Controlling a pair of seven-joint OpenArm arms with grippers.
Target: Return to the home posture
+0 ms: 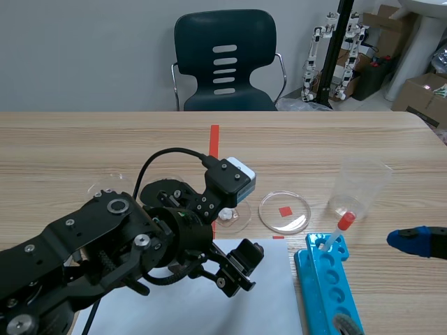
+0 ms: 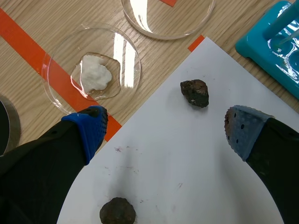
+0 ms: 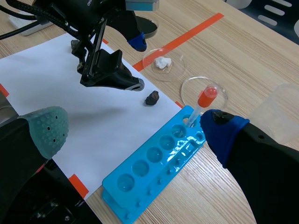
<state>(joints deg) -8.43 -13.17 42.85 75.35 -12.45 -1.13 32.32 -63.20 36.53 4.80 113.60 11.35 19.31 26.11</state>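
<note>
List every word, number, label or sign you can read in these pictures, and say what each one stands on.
Nothing can be read with certainty.
White letters on the left arm, right wrist view: cut off at the edge, unreadable.
Label on the cardboard box: too small to read.
Blue tube rack and paper sheet: no print visible.

Wood, paper, glossy plastic
Grained wooden table (image 1: 105,139); matt paper sheet (image 2: 187,163); clear glossy petri dish (image 2: 127,70); smooth shiny plastic rack (image 3: 154,172); rough lumps (image 2: 195,92); left gripper (image 2: 166,125) has matt dotted pads (image 2: 243,133).
</note>
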